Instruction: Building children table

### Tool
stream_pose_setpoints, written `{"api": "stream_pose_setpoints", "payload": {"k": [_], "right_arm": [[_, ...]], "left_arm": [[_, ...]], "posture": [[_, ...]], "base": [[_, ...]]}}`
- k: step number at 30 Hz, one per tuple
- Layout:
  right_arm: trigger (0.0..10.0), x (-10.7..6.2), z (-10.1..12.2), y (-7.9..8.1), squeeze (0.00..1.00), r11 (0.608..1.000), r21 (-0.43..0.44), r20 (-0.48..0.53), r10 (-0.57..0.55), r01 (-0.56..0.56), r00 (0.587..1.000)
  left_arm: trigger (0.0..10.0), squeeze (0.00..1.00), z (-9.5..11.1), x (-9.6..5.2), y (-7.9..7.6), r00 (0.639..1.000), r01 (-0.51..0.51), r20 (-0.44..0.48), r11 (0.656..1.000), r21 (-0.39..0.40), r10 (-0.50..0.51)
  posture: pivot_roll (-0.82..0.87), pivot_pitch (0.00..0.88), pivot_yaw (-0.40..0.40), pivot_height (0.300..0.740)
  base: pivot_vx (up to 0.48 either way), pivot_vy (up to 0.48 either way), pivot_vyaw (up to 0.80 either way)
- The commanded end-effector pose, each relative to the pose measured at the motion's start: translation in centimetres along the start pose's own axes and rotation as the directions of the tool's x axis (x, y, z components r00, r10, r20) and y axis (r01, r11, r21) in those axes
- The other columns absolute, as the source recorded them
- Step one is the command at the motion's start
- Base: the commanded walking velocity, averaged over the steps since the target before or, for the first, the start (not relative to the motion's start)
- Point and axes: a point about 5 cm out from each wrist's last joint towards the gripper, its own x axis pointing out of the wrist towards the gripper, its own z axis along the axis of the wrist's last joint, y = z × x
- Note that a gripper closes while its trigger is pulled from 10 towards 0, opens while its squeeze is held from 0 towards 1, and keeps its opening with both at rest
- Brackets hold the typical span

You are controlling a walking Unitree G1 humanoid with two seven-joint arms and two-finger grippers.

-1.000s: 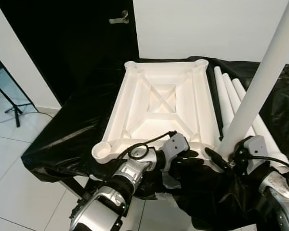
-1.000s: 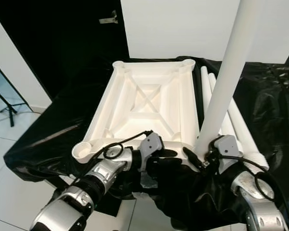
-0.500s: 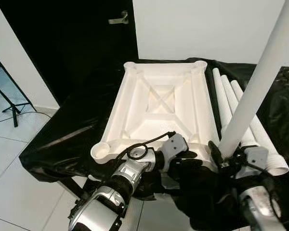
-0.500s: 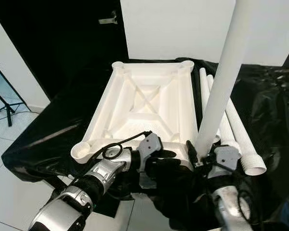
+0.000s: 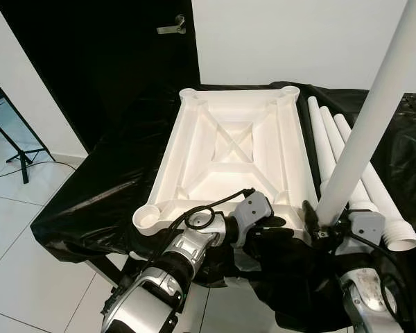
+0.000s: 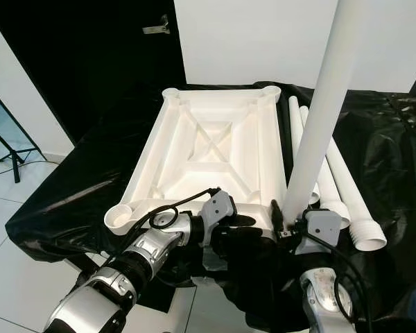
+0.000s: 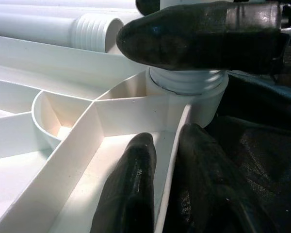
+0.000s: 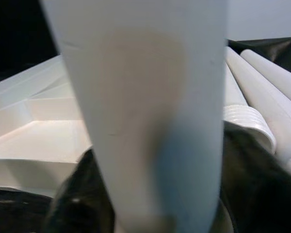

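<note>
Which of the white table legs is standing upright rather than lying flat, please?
The leg in the right gripper, the upright leg at the tabletop's near right corner socket. The spare legs lie flat on the black sheet beside it.

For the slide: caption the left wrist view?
Left gripper pinches the tabletop rim while a leg sits in the corner socket.

Under my work a crinkled black sheet [image 5: 104,191] drapes the support and hangs over its edges toward me. Beyond it stands a black door [image 5: 104,62] with 1 metal handle [image 5: 172,28], next to a white wall [image 5: 298,38]. White tile floor [image 5: 28,277] spreads on my left, where a dark stand [image 5: 10,149] and a cable [image 5: 41,166] sit.
</note>
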Motion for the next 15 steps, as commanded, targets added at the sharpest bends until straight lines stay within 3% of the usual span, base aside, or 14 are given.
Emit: {"api": "stream_pose_setpoints", "payload": {"k": [1,3,4,6,7,10,12,15], "right_arm": [[10.0,-0.4,-1.6,0.3,1.00,0.995,0.018,-0.095,0.101,-0.100,0.990],[10.0,-0.5,-1.7,0.5,1.00,0.989,0.017,-0.104,0.146,-0.145,0.984],[10.0,-0.5,-1.6,0.4,0.00,0.984,0.002,-0.102,0.175,-0.176,0.979],[10.0,-0.5,-1.6,0.4,0.00,0.984,0.002,-0.102,0.175,-0.176,0.979],[10.0,0.1,-1.2,-0.8,0.00,0.979,-0.037,-0.085,0.198,-0.202,0.976],[10.0,0.4,-1.0,-1.3,0.00,0.976,-0.052,-0.080,0.208,-0.212,0.975],[10.0,0.9,-1.2,-1.8,0.00,0.932,-0.080,-0.137,0.341,-0.353,0.930],[10.0,1.3,-1.2,-2.9,0.00,0.902,-0.119,-0.163,0.394,-0.415,0.904]], "left_arm": [[10.0,0.00,-3.4,0.1,-2.7,0.976,0.177,-0.101,0.976,-0.125,-0.190],[10.0,0.00,-3.4,0.1,-2.7,0.976,0.178,-0.101,0.976,-0.125,-0.191],[10.0,0.00,-3.4,0.0,-2.6,0.977,0.175,-0.101,0.977,-0.126,-0.188],[10.0,0.00,-3.4,0.0,-2.6,0.977,0.175,-0.101,0.977,-0.126,-0.188],[10.0,0.00,-3.4,-0.1,-2.5,0.978,0.169,-0.099,0.977,-0.127,-0.182],[10.0,0.00,-3.4,-0.1,-2.5,0.978,0.168,-0.099,0.978,-0.127,-0.181],[10.0,0.00,-3.4,-0.2,-2.5,0.979,0.165,-0.098,0.978,-0.128,-0.178],[10.0,0.00,-3.4,-0.2,-2.5,0.979,0.164,-0.098,0.978,-0.128,-0.177]], "posture": [[0.06,0.000,0.050,0.740],[0.06,0.000,0.050,0.740],[0.07,0.000,0.047,0.740],[0.07,0.000,0.047,0.740],[0.07,0.000,0.046,0.740],[0.07,0.000,0.046,0.740],[0.07,0.000,0.044,0.740],[0.08,0.000,0.043,0.740]], "base": [[0.000,0.000,0.00],[0.000,0.000,0.00],[0.000,0.000,0.00],[0.000,0.000,0.00],[0.000,0.000,0.00],[0.000,0.000,0.00],[0.000,0.000,0.00],[0.000,0.000,0.00]]}}
